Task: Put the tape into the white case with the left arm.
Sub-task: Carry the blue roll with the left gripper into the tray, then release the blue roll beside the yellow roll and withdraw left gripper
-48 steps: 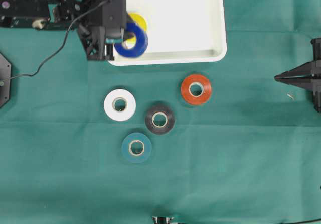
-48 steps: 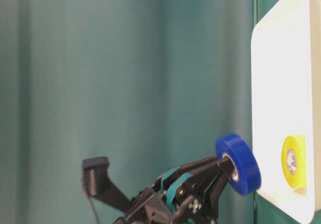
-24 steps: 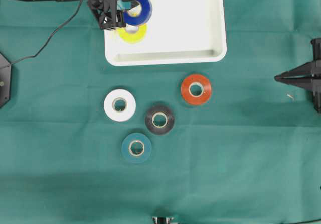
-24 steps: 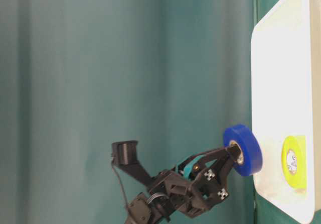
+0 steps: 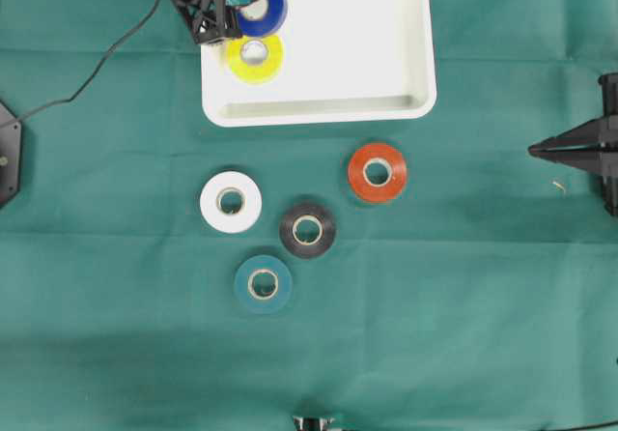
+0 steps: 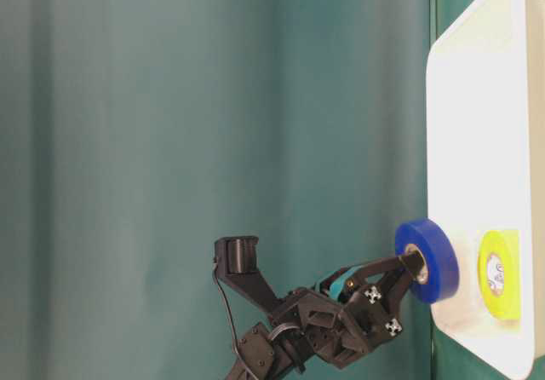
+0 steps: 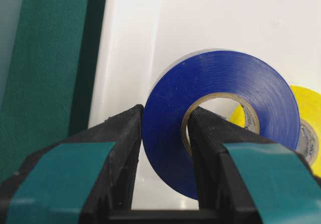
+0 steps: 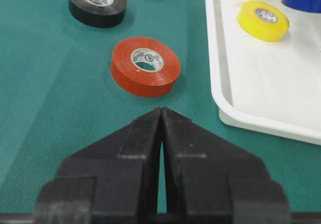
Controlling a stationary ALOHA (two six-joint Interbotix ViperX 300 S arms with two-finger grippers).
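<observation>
Fingers [image 7: 120, 148] of your left gripper [image 7: 165, 133] are closed on the blue tape [image 7: 220, 113]: one finger presses the outer side of the roll and the other sits inside its core hole. You see the roll held over the left end of the white case [image 5: 386, 64], just beside the yellow tape [image 5: 253, 56] that lies flat on the case floor. From the table-level view I cannot tell if the blue roll touches the floor.

Farther out, on the green cloth [image 5: 463, 286], you find the white tape [image 5: 231, 202], the black tape [image 5: 307, 229], the teal tape [image 5: 263, 283] and the red tape [image 5: 377, 172], each apart from the others.

Your right gripper [image 8: 161, 118] is at the right edge with its tips pressed together, holding nothing, pointing toward the red roll.
</observation>
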